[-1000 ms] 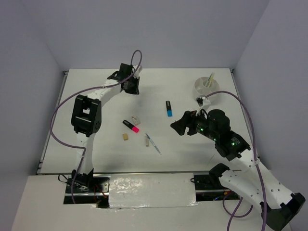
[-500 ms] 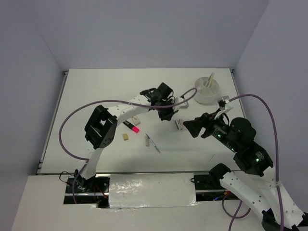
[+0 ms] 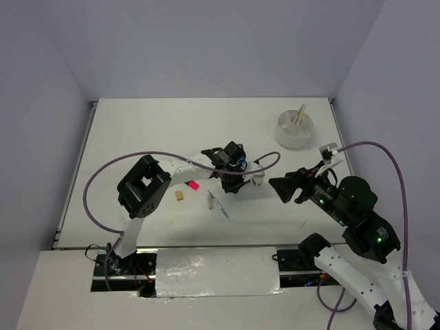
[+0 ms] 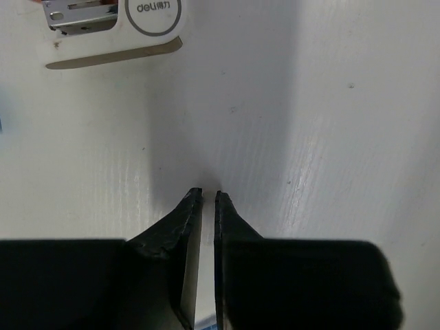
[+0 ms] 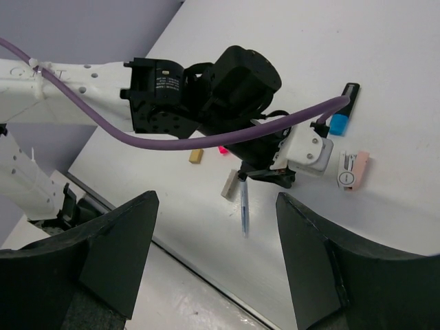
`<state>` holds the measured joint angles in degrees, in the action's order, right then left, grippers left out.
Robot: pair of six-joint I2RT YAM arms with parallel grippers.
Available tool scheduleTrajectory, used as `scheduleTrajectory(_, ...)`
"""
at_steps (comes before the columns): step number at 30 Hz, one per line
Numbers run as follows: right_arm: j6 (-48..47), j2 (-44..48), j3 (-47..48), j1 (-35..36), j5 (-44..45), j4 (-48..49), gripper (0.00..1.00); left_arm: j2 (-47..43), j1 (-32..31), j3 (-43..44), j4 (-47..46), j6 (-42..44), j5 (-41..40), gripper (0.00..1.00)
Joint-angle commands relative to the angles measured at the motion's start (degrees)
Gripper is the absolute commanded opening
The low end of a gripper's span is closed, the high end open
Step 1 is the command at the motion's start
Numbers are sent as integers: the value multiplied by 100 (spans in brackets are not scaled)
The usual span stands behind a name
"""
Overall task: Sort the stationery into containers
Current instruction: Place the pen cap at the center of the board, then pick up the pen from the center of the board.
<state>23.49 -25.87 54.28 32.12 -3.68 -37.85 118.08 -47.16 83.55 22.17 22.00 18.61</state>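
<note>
Top view, left to right.

The tan eraser [image 3: 179,195], pink highlighter [image 3: 194,185], white eraser [image 3: 210,201] and pen [image 3: 218,205] lie where they lay a second ago. None has been touched.

The left gripper [image 4: 208,196] was up at the far side of the table [image 3: 137,124] a second ago. It has since swung across to mid-table and come down. In its wrist view the fingers are closed to a thin slit with nothing between them. The tips are at or just off the surface; we cannot tell if they touch. A white deli-marked item [image 4: 113,27] lies ahead of the tips, apart from them. The blue highlighter [image 5: 340,117] lies just beyond that wrist, largely covered by the arm from above.

The right gripper [image 3: 278,184] has backed off rightward from the centre. Its fingers are spread wide and hold nothing.

The divided bowl [image 3: 294,141] sits far right, well apart from both grippers. The yellow stick [image 3: 300,113] leans in it, as before.

Reading: the left arm has taken over the centre and the right is giving it room. No new item is sorted. We judge the left must open before it can take the deli-marked item or the highlighter.
</note>
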Motion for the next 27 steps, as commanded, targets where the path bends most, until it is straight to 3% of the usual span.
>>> scheduleTrajectory(1, -11, 38, 162, 40, -18, 32, 77, -171, -66, -40, -134, -91, -42, 21)
scheduleTrajectory(9, 25, -6, 170, 40, -36, 84, 77, -391, -74, -172, -275, -178, -147, 46)
scheduleTrajectory(16, 16, 3, 197, 40, -1, 67, 77, -725, -22, -515, -924, -599, -349, 57)
scheduleTrajectory(23, -2, -41, 197, 40, -10, 84, 77, -1173, 84, -735, -1707, -1144, 178, 67)
scheduleTrajectory(27, -28, -50, 223, 40, -1, 67, 78, -1191, 136, -595, -1769, -1233, 371, 68)
